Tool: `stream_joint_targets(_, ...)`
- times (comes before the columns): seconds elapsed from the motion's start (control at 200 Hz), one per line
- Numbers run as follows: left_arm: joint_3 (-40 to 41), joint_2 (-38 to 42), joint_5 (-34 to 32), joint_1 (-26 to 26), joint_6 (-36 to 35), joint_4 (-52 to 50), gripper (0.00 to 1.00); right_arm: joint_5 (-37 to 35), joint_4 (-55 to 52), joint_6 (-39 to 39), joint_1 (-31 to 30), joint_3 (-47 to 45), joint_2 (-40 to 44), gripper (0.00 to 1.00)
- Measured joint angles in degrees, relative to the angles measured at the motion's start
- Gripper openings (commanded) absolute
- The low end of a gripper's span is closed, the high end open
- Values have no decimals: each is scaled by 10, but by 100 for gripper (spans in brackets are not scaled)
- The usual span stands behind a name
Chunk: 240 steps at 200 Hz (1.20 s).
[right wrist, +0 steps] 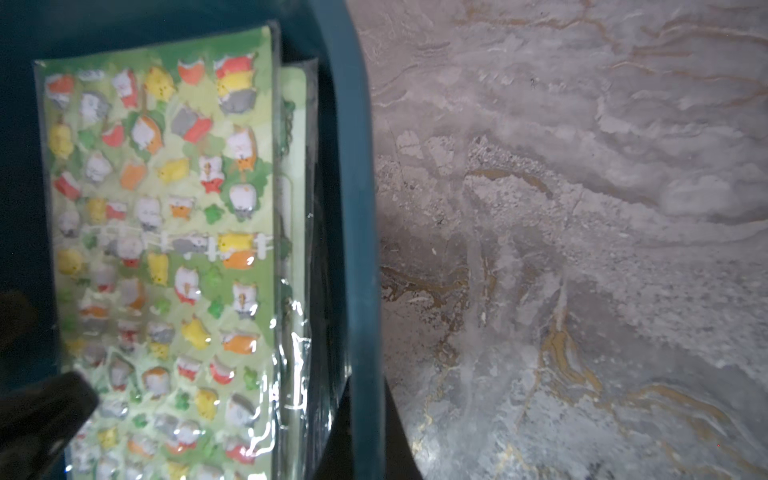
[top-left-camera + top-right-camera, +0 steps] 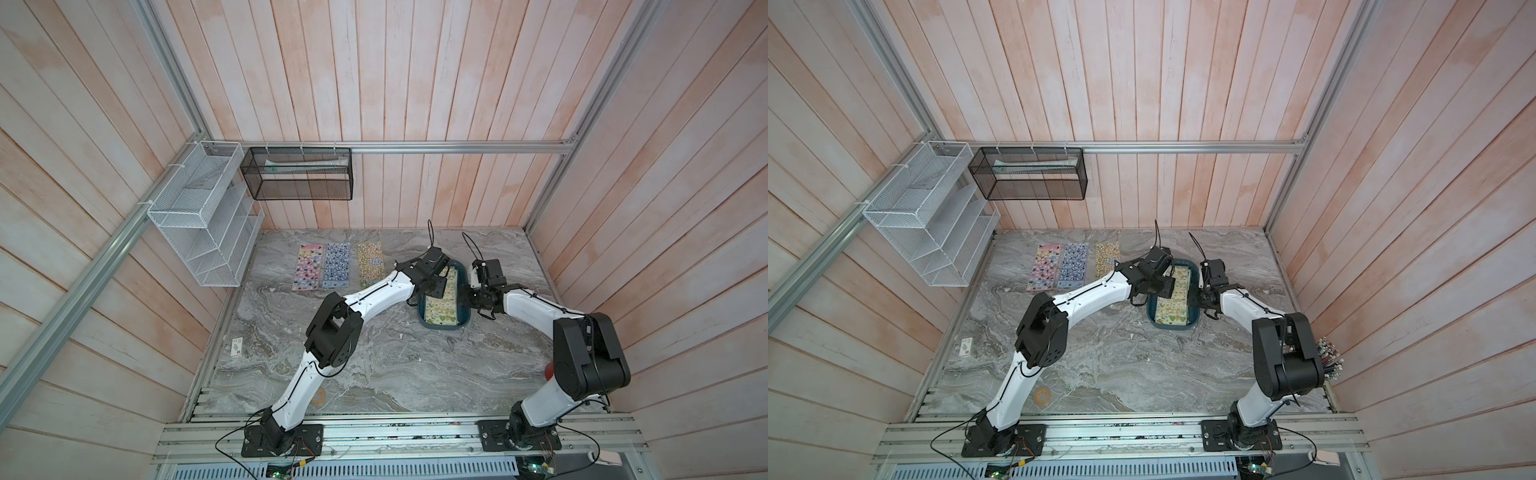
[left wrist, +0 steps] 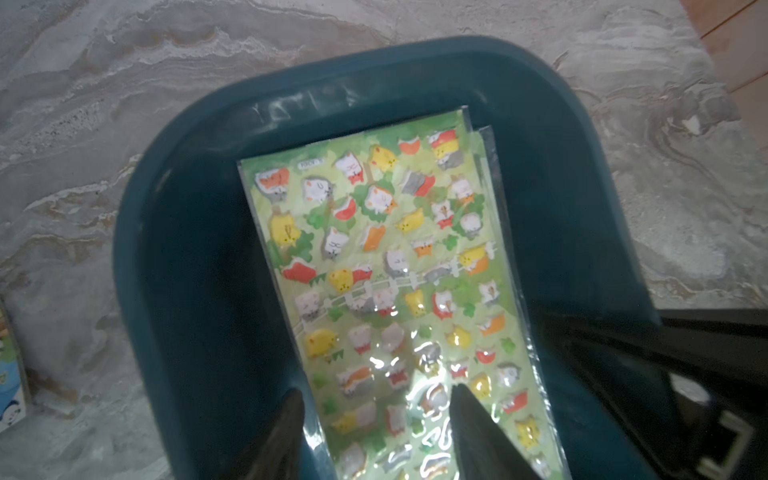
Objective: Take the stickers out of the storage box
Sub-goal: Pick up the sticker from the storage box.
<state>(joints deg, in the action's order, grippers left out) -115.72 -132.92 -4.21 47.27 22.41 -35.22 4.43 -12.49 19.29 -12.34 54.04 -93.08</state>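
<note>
**What I can't make out**

In both top views my left wrist (image 2: pixel 432 266) covers the storage box's (image 2: pixel 440 328) (image 2: pixel 1173 328) far end. Beneath the top green sheet (image 3: pixel 386 266) only a sliver of a lower sheet (image 1: pixel 296 124) shows. My right fingers (image 1: pixel 401 453) are a dark blur, perhaps pinching the storage box's wall; I cannot tell.

Stickers (image 3: pixel 386 266) glossy film; storage box (image 3: pixel 199 249) smooth plastic; table (image 1: pixel 582 208) matt marbled.
</note>
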Motion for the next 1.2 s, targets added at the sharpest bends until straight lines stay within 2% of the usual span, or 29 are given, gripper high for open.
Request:
stream_joint_targets(0.085, 0, -5, -10, 3, 3, 0, 66, -1, -2, 0, 0, 0, 0, 6)
stream_joint_targets(0.415, -1, -17, -19, 13, 21, 3, 66, -1, -8, -2, 0, -1, 0, 6)
stream_joint_targets(1.2, 16, -16, 25, 9, 49, 49, 53, -1, -8, -2, 1, -7, 1, 5)
